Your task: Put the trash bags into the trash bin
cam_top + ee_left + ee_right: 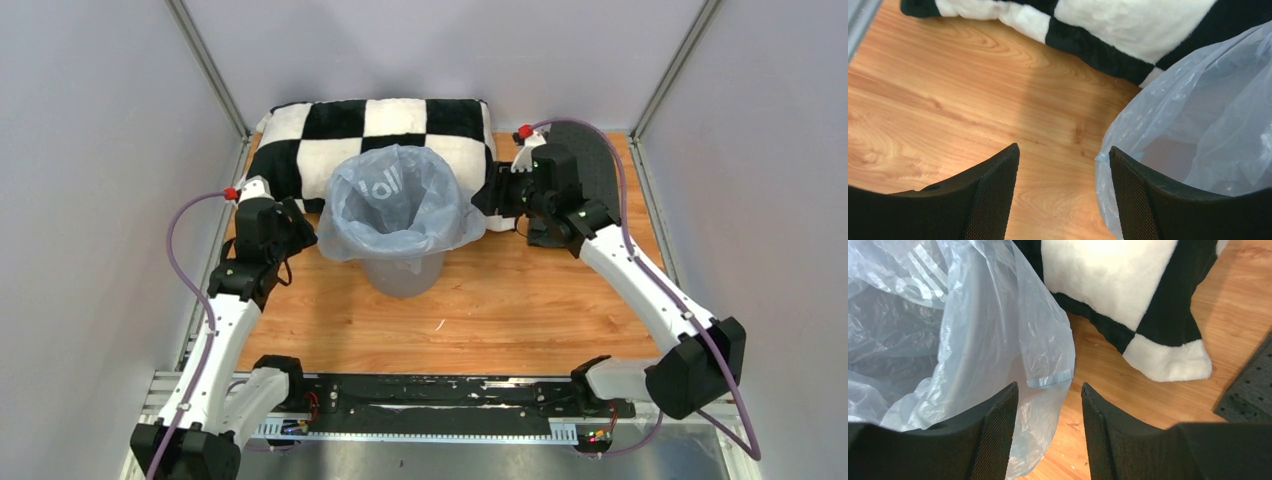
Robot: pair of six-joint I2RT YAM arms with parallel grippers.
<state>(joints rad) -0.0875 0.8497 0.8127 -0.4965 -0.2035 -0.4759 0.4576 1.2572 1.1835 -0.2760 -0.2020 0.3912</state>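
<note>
Bag: the trash bag lines the trash bin, its mouth draped over the rim.
Left gripper: jaws apart, empty, at the bag's left side; one finger perhaps touches the film.
Right gripper: jaws apart, nothing held, at the bag's right edge.

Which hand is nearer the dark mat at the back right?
Right. The right hand sits between the bin and the mat, close to the mat; the left hand is on the bin's other side, far from it.
</note>
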